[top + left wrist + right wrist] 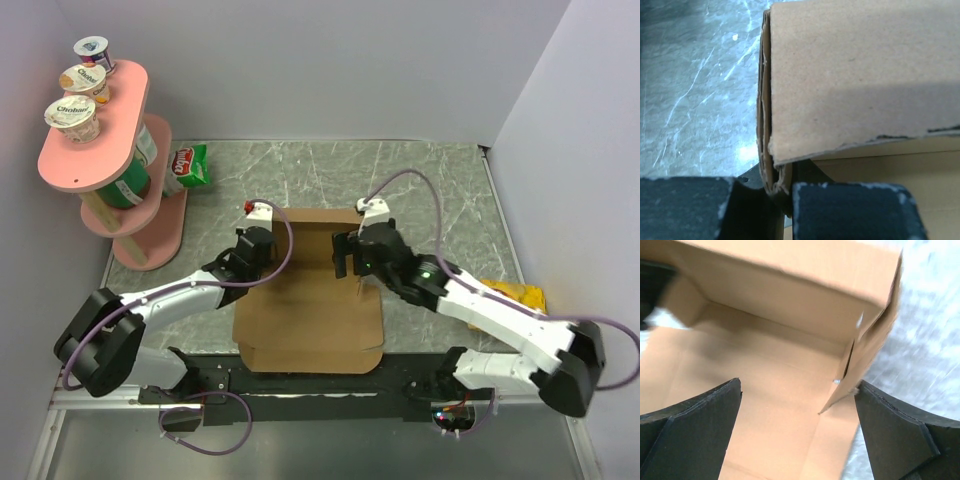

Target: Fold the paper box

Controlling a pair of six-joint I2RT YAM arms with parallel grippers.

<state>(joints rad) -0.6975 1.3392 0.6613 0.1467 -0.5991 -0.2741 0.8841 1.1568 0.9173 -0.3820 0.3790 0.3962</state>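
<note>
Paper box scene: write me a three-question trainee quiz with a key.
1. True or false: the right pincer is clamped shut on the paper box.
2. Which one grips the box's left wall? A) left pincer B) right pincer
3. Fill in: the pink shelf's top level holds ___ yogurt cups.
Key: 1 false; 2 A; 3 three.

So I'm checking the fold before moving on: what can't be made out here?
- Top view: the left end effector hides the wall of the paper box that it grips.
- Left wrist: the frame cuts the box off; only one corner shows.
- Right wrist: blur smears the box's corner at upper right.
</note>
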